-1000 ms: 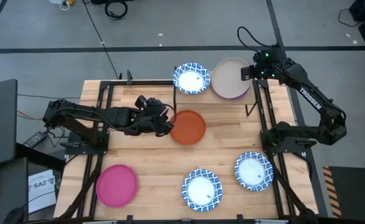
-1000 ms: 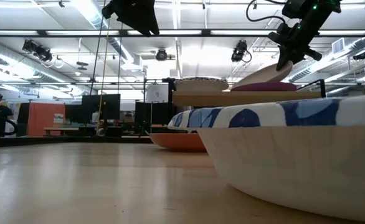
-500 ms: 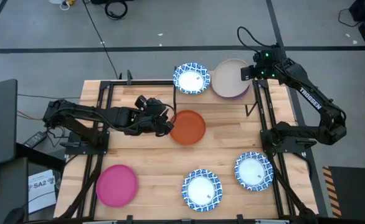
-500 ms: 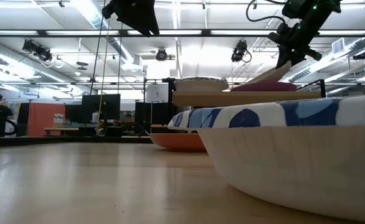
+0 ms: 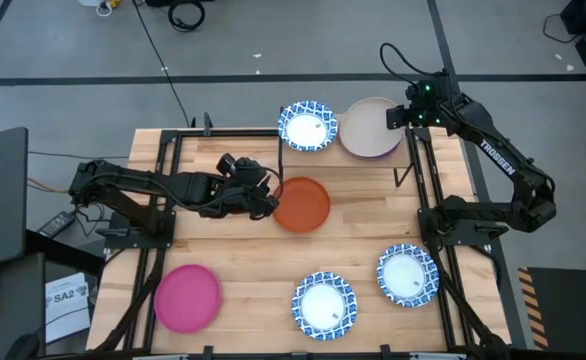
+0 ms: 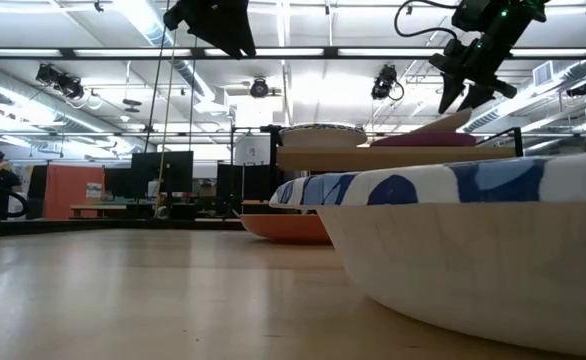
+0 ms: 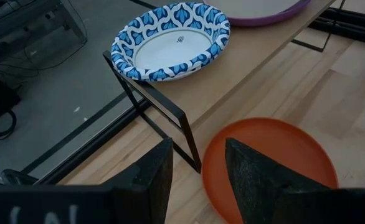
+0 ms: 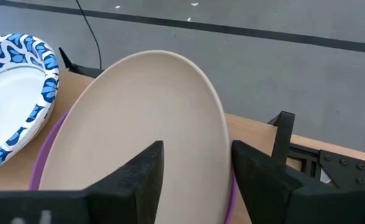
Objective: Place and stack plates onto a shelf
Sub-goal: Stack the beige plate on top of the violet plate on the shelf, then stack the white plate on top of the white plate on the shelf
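Where it pinched before, right gripper point(image 8: 192, 171) now spread, beige plate point(image 8: 145, 124) still tilted on purple plate point(image 8: 42, 168)

Beige plate point(image 5: 371, 122) atop purple plate point(image 8: 42, 163)

One camera hangs overhead, looking straight down on the whole table point(image 5: 243, 250) and both arms. Another sits at tabletop height, looking level across the wood into the room, a blue-rimmed plate point(image 6: 473, 250) filling its near corner. Each wrist camera peers close past its own dark fingers. All four catch the shelf point(image 5: 358, 160): the left wrist from the side, the right from just above its beige plate point(image 8: 145, 124).
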